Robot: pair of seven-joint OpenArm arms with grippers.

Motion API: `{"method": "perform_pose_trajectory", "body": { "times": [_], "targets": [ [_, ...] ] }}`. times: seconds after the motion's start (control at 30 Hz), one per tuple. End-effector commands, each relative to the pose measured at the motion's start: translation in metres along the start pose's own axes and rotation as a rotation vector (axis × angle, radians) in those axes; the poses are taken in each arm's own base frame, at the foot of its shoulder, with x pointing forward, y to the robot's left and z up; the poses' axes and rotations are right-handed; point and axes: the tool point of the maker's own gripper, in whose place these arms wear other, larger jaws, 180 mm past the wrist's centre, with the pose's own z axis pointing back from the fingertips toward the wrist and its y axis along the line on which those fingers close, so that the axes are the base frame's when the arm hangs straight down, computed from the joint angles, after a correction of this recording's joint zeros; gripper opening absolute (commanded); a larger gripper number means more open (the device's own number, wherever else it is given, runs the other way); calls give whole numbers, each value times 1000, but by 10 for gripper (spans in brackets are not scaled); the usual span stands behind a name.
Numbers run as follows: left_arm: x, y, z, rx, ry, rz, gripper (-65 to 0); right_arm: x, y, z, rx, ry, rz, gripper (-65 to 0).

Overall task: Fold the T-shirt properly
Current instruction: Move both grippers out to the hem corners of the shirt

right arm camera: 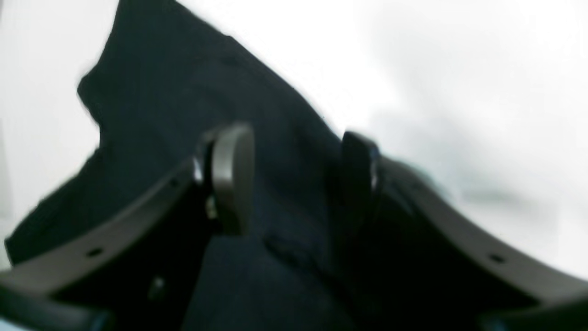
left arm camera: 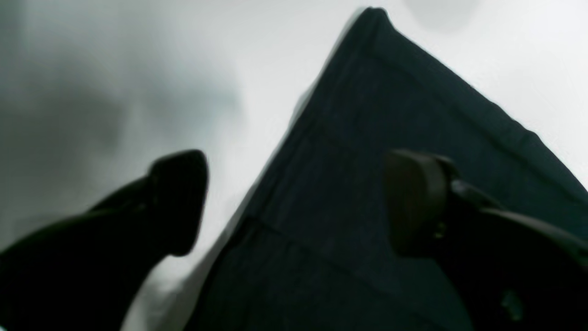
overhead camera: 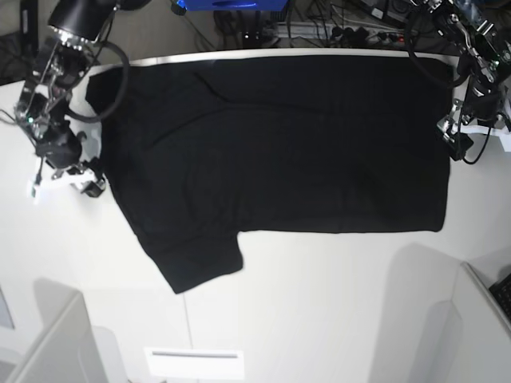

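The black T-shirt (overhead camera: pixel 279 152) lies spread sideways on the white table (overhead camera: pixel 319 303), with one sleeve (overhead camera: pixel 200 263) pointing toward the front and its print side hidden. My left gripper (overhead camera: pixel 457 137) hovers at the shirt's right edge. In the left wrist view this gripper (left arm camera: pixel 296 202) stands open above a corner of the cloth (left arm camera: pixel 367 138), holding nothing. My right gripper (overhead camera: pixel 86 180) is at the shirt's left edge. In the blurred right wrist view it (right arm camera: pixel 294 177) is open too, with the dark cloth (right arm camera: pixel 183 92) beneath its fingers.
Cables and a power strip (overhead camera: pixel 319 28) run behind the table's far edge. A white label (overhead camera: pixel 194 363) lies near the front edge. Grey panels stand at the front left (overhead camera: pixel 56 343) and front right (overhead camera: pixel 487 319) corners.
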Motion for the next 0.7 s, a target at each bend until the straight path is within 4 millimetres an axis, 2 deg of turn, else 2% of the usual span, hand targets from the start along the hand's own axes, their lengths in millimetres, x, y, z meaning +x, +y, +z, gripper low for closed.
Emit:
{"method": "perform_pose_trajectory", "body": {
  "times": [0.0, 0.2, 0.23, 0.4, 0.67],
  "targets": [
    [15, -3, 3, -8, -44, -12, -204, 21, 7, -2, 15, -43, 24, -365],
    [16, -4, 1, -11, -46, -10, -606, 45, 39, -39, 67, -13, 74, -363],
    [16, -4, 1, -12, -47, -9, -650, 47, 44, -48, 71, -6, 86, -362],
    [16, -2, 2, -6, -49, -9, -650, 53, 64, -88, 63, 39, 175, -296],
    [31, 7, 5, 14, -66, -56, -650, 58, 89, -131, 79, 118, 265, -290]
  ]
}}
